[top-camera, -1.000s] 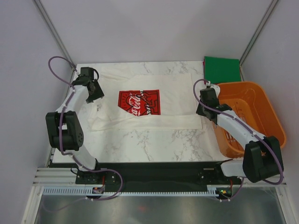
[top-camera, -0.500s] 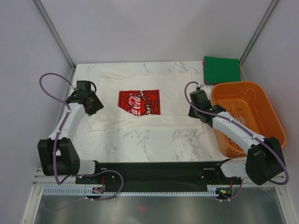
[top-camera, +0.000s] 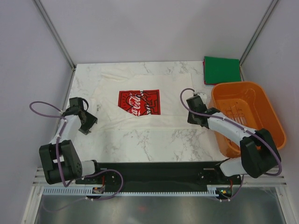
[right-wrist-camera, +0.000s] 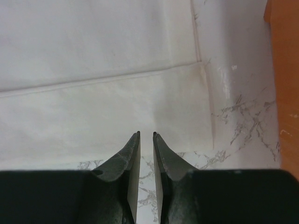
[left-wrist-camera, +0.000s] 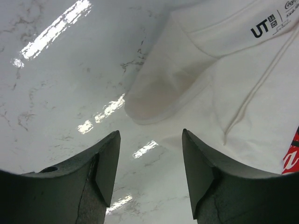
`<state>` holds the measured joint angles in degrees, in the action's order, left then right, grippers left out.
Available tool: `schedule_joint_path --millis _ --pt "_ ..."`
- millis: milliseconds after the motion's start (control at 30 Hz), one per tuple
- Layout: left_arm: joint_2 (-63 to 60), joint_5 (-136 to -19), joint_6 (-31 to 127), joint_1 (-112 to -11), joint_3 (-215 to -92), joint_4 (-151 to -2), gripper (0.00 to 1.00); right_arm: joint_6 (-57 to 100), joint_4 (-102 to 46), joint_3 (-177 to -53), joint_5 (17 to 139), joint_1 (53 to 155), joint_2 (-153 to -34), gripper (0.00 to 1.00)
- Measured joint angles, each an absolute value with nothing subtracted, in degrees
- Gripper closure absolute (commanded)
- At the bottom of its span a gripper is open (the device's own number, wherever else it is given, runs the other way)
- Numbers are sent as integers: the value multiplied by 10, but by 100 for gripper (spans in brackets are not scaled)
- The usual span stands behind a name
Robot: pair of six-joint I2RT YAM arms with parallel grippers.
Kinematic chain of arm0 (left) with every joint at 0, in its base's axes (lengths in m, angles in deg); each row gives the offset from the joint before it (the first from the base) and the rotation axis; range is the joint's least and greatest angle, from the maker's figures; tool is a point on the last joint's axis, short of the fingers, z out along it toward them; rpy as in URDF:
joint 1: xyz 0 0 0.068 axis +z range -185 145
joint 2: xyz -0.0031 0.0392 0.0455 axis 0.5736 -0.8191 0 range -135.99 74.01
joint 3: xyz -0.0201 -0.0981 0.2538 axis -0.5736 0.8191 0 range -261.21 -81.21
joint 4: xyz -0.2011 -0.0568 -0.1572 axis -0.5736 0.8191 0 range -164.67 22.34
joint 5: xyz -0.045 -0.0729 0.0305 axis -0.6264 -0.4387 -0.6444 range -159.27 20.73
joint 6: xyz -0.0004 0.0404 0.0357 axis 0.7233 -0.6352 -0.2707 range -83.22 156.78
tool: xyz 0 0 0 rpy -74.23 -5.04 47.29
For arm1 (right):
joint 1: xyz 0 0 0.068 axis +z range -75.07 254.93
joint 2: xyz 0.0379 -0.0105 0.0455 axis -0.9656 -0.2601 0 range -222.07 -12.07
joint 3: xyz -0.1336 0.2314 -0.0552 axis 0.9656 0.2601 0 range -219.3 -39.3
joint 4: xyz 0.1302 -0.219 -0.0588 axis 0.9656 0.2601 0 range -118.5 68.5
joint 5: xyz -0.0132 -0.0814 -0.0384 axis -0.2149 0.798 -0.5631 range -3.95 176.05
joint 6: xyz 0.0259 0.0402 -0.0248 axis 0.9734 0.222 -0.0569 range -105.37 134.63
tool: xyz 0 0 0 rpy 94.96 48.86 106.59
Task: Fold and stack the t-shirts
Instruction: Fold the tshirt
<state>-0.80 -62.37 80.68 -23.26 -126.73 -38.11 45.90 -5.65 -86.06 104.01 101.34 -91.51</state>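
The white t-shirt (top-camera: 140, 88) with a red chest print (top-camera: 139, 102) lies spread flat on the marble table. The dark green t-shirt (top-camera: 222, 69), folded square, lies at the far right corner. My left gripper (top-camera: 87, 122) is open and empty, low over bare marble just off the shirt's left sleeve (left-wrist-camera: 159, 88); in the left wrist view (left-wrist-camera: 150, 133) the sleeve lies ahead of the fingers. My right gripper (top-camera: 192, 117) is at the shirt's near right corner. In the right wrist view (right-wrist-camera: 146, 134) its fingers are almost together with nothing between them, tips over the white hem (right-wrist-camera: 117, 112).
An orange slatted basket (top-camera: 264, 105) stands at the right edge, close to my right arm, and its wall shows in the right wrist view (right-wrist-camera: 285, 70). The marble table (top-camera: 154, 140) continues nearer than the shirt. Grey walls enclose the back and both sides.
Both grippers have pulled back toward the near edge: the left from the shirt's left shoulder to beside the sleeve, the right from the right edge to the near right corner. The shirt lies unchanged.
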Motion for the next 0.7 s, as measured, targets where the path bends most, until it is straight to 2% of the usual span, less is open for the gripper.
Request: schedule_joint_path --millis 233,333,400,633,667,700 --pt "-2 -634 832 -226 -1225 -408 38 457 -70 -855 1039 1013 -948 76" --pt "-2 -630 839 -226 -1206 -425 40 453 -79 -851 1040 1013 -956 76" --pt "-3 -627 844 -226 -1193 -435 49 452 -83 -848 1041 1013 -962 76" --pt "-6 -618 848 -226 -1189 -455 49 448 -84 -837 1063 1013 -993 78" --pt "-6 -618 848 -226 -1189 -457 97 448 -84 -836 1069 1013 -994 78" --pt "-6 -613 847 -226 -1189 -459 98 448 -83 -836 1072 1014 -994 78"
